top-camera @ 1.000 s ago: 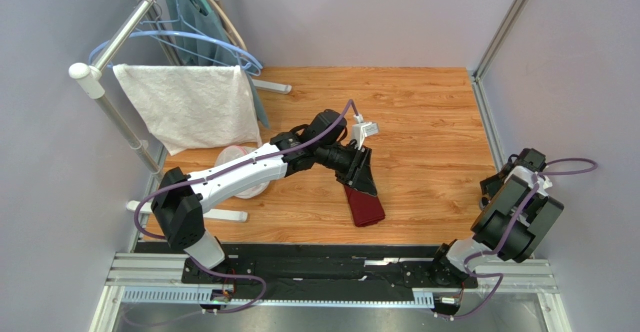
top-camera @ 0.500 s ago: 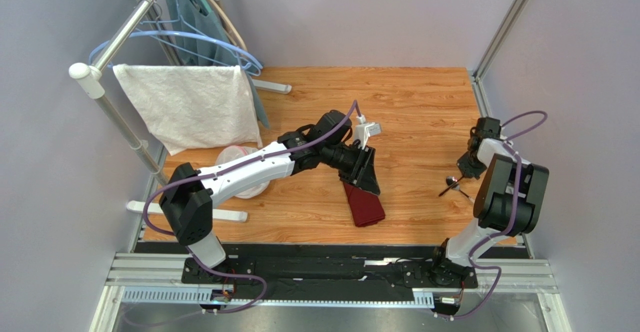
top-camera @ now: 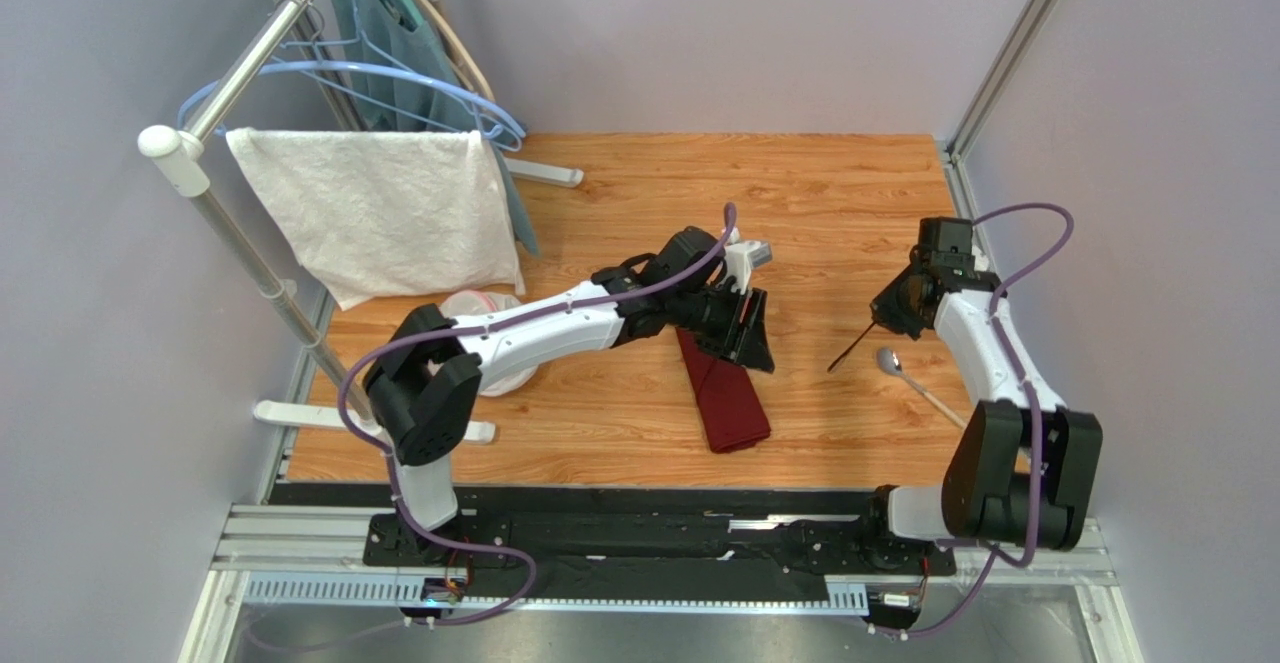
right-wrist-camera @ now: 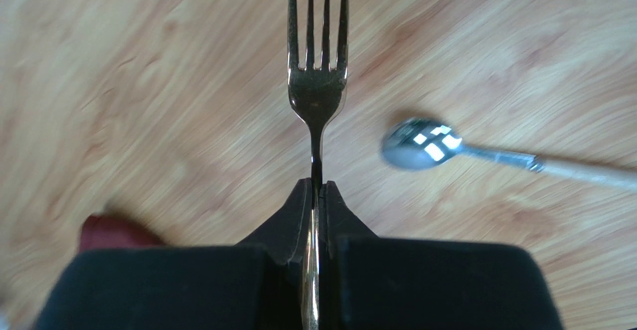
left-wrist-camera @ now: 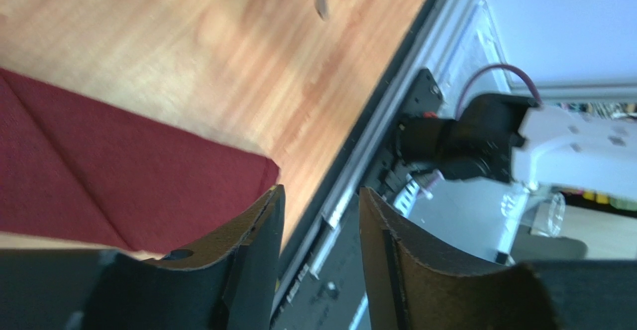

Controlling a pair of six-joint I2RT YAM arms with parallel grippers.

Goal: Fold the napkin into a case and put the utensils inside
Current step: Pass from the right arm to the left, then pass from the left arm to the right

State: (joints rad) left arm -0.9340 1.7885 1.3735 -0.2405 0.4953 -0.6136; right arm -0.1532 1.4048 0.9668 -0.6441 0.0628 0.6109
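The napkin lies on the wooden table as a narrow maroon strip with a diagonal fold line, and it also fills the left of the left wrist view. My left gripper hovers at the strip's far end, open, with nothing between its fingers. My right gripper is shut on the fork by its neck. The tines point away from the gripper, and the fork slants toward the napkin. The spoon lies on the table just right of the fork.
A white towel hangs on a rack at the back left, with blue hangers behind it. A clear round container sits partly under the left arm. A black rail runs along the near edge. Grey walls close in both sides.
My right arm unfolded from the right edge, shut on the fork and carried it left toward the napkin. The left gripper shifted slightly toward the strip's far end and its jaws widened.
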